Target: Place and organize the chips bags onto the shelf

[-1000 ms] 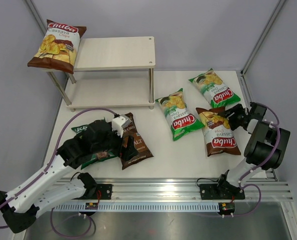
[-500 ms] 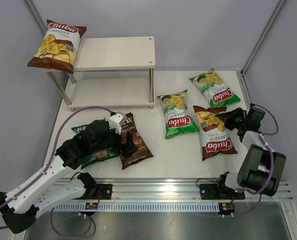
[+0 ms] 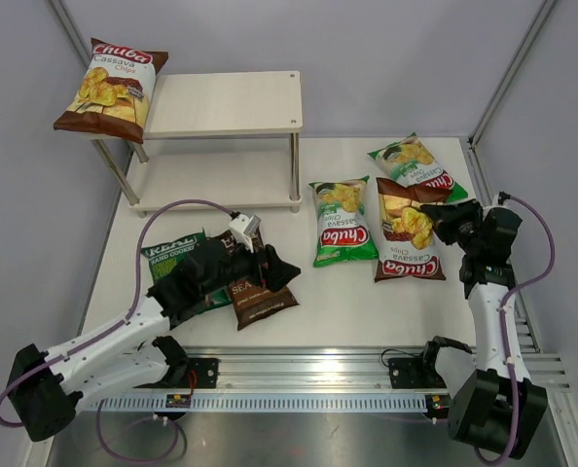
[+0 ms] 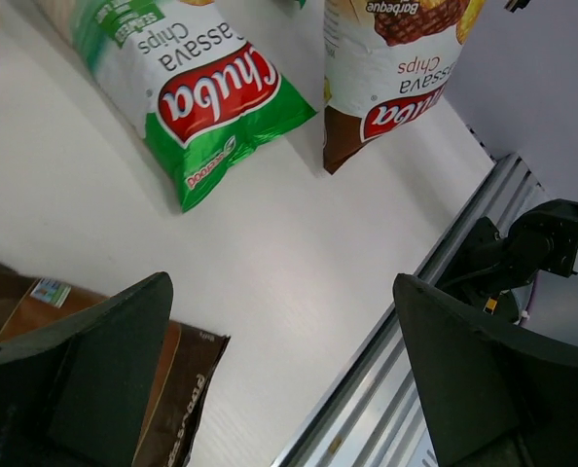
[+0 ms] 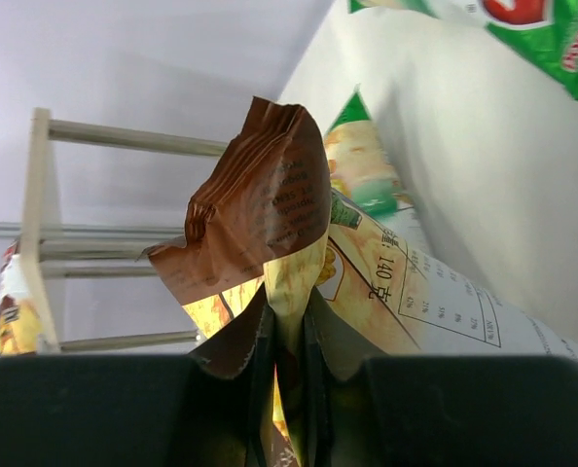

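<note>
On the shelf [image 3: 233,105] a brown Chuba chips bag [image 3: 109,86] lies at the top board's left end, overhanging it. My right gripper [image 3: 437,220] [image 5: 289,379] is shut on the crumpled edge of a second brown Chuba bag [image 3: 407,255] [image 5: 270,199], raised and partly over a green bag [image 3: 417,161]. Another green Chuba bag [image 3: 341,222] [image 4: 206,92] lies mid-table. My left gripper [image 3: 272,269] [image 4: 289,379] hangs open above the dark brown Kettle bag [image 3: 258,297] [image 4: 187,375], holding nothing. A dark green bag [image 3: 172,255] lies under the left arm.
The shelf's lower board [image 3: 211,177] stands bare behind thin metal legs [image 3: 294,170]. An aluminium rail [image 3: 318,365] runs along the near table edge. Grey walls close in the left, back and right sides.
My right gripper has shut on the brown Chuba bag and dragged it up and back over the green bag. The left arm has swung right, uncovering the dark green bag.
</note>
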You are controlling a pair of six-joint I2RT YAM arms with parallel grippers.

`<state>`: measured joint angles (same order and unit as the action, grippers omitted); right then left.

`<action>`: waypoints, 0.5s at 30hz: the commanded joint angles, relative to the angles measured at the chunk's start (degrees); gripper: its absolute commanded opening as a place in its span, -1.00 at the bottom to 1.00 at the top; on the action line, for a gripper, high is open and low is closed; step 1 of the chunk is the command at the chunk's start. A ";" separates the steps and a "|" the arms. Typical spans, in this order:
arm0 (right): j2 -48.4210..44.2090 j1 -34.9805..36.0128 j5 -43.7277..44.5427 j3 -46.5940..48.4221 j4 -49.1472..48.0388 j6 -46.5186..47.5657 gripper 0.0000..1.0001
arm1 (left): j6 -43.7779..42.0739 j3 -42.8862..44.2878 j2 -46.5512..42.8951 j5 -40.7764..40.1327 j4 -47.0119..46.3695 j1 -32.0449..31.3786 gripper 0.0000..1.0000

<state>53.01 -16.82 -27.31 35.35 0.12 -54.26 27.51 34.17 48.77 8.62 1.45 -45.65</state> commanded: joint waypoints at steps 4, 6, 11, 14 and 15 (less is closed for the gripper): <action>-5.37 2.58 -3.70 6.39 1.11 -6.20 -0.84 | -2.89 -0.61 11.84 5.96 -32.55 -2.60 0.98; -6.60 2.84 -5.20 6.74 0.50 -8.30 -0.84 | -3.68 0.45 14.23 7.02 -36.77 -3.04 0.98; -8.80 3.11 -11.18 7.72 -3.54 -12.96 -0.84 | -8.25 5.01 21.52 8.16 -41.70 -4.53 0.98; -10.90 3.02 -12.85 8.24 -5.04 -16.49 -0.84 | -10.80 7.12 23.82 7.20 -43.46 -5.68 0.98; -11.61 3.02 -13.03 8.76 -4.96 -17.45 -0.85 | -11.24 7.74 25.13 6.94 -43.64 -6.03 0.98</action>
<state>44.23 -14.24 -36.07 40.18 0.27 -65.89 20.75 37.93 72.10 15.05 -33.12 -50.74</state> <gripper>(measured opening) 0.156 0.988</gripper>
